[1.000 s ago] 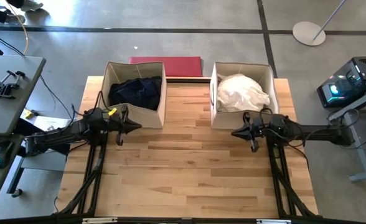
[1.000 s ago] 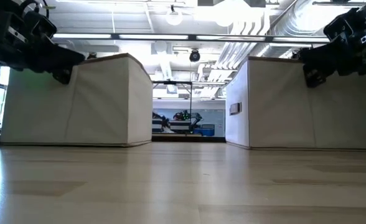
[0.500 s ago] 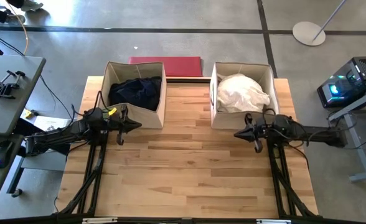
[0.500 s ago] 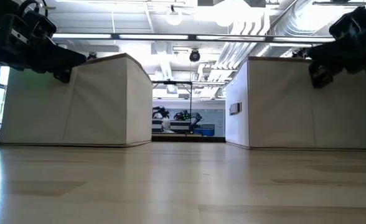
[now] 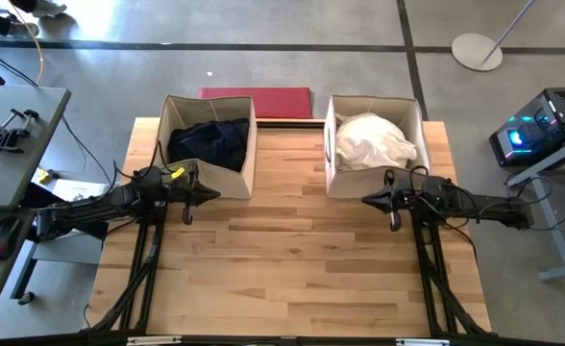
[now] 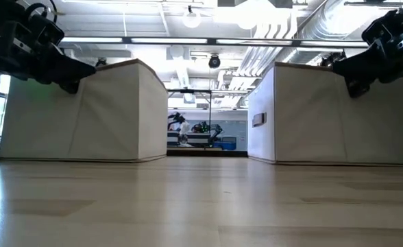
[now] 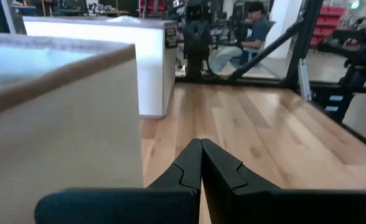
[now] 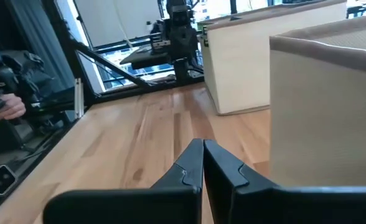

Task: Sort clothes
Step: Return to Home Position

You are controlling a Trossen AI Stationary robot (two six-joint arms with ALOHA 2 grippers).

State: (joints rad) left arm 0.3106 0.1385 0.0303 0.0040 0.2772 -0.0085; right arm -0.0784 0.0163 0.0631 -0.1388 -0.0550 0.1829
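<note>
**Sorting, late stage.** Dark navy clothes [image 5: 208, 141] fill the left beige box [image 5: 248, 171]. White clothes [image 5: 374, 139] are heaped in the right beige box [image 5: 355, 183]. No garment shows on the desk [image 5: 292, 259], so I judge the sorting done, with only my arms' retreat to rest left.

My left jaws, pressed shut and empty, hang above the desk just beside the left box's near corner. My right jaws, likewise shut and empty, hang just beside the right box's front wall.

**Surface:** pale wood planks. A flat dark-red rectangle [image 5: 258, 99] lies behind the left box at the desk's far edge.

**Room:** grey concrete floor, overhead ducts and strip lights, a seated person [image 7: 254, 25] beyond the desk.
</note>
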